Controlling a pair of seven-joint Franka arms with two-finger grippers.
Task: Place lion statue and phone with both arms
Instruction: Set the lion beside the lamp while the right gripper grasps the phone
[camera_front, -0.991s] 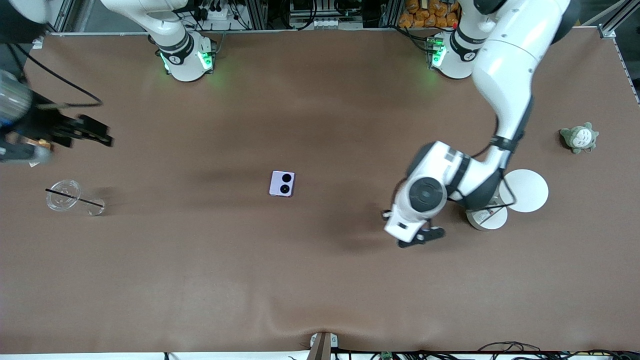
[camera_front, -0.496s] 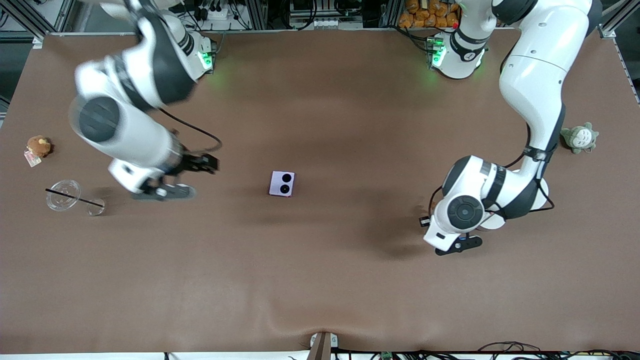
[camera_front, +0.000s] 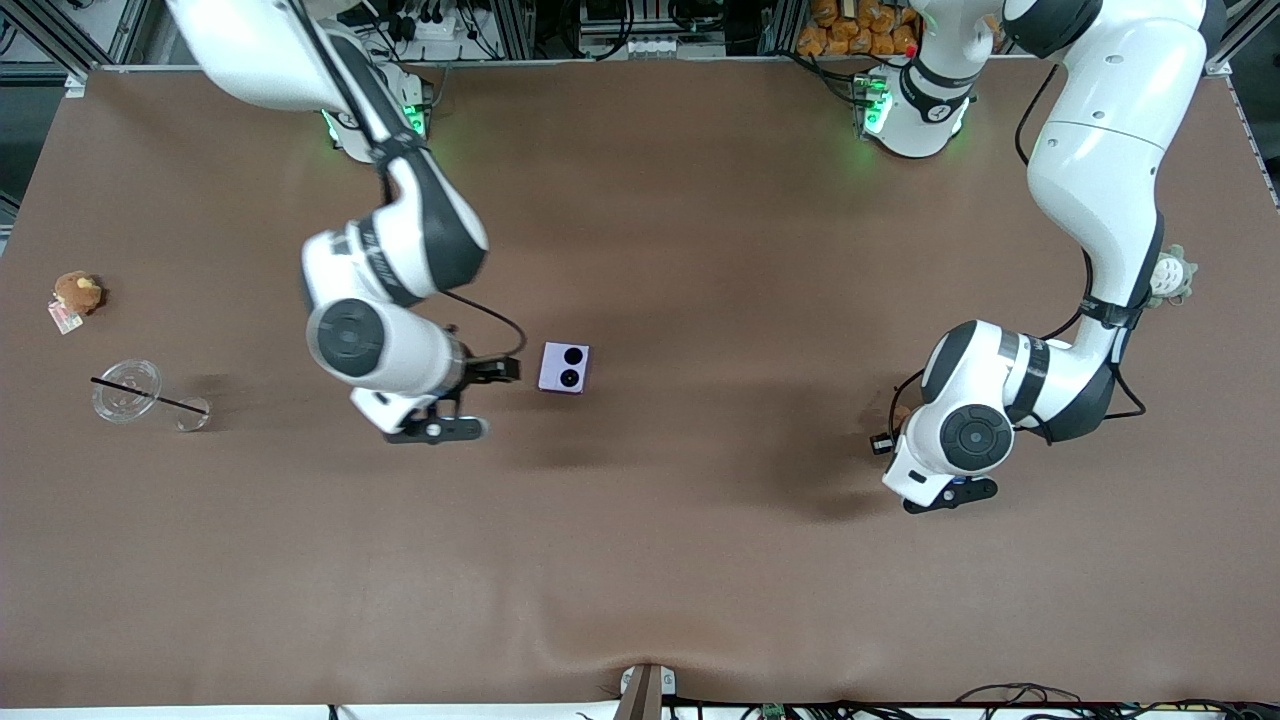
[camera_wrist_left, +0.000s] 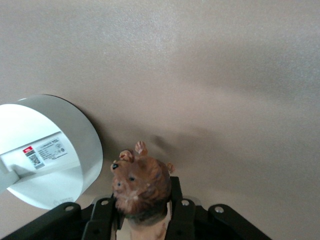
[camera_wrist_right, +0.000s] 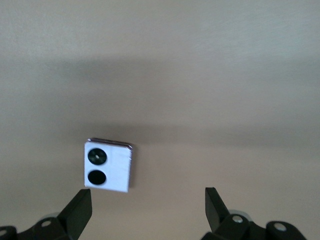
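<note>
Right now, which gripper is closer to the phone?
Right. The right gripper hangs open just beside the phone, toward the right arm's end. The left gripper, holding the lion statue, is well off toward the left arm's end.

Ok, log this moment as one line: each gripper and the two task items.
left gripper: shut on lion statue, over table | right gripper: open, over table beside phone | phone: flat on table, untouched

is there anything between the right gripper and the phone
Nothing visible. The open right gripper hangs beside the phone, toward the right arm's end, with only bare table between them. The left gripper is shut on the lion statue.
</note>
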